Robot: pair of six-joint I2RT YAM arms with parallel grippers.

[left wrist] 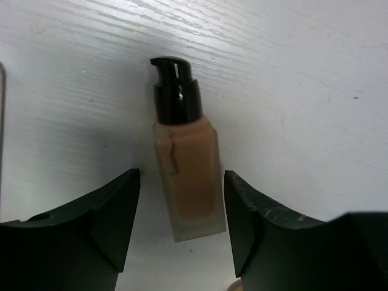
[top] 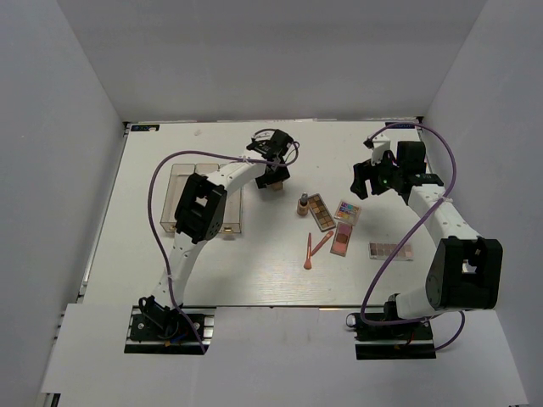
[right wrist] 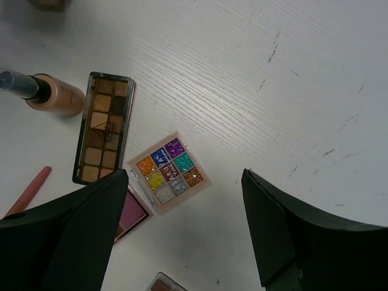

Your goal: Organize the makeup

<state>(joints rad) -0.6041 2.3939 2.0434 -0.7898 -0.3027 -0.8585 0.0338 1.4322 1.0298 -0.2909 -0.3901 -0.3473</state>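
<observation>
A beige bottle (left wrist: 185,176) with a black pump cap lies flat on the white table between the fingers of my closing left gripper (left wrist: 182,209), untouched; in the top view the bottle (top: 273,184) sits just under that gripper (top: 273,174). My right gripper (right wrist: 185,203) is open and empty, hovering above the multicolour palette (right wrist: 170,171). To its left lie a brown palette (right wrist: 103,127), a second beige bottle (right wrist: 51,94), a pink palette (right wrist: 134,213) and an orange-pink stick (right wrist: 27,193). A mauve palette (top: 390,251) and two sticks (top: 310,250) lie nearer the front.
The clear plastic organizer (top: 208,202) stands at the left of the table, partly under my left arm. Grey walls close in the table on the left, back and right. My right gripper (top: 371,178) is at the back right.
</observation>
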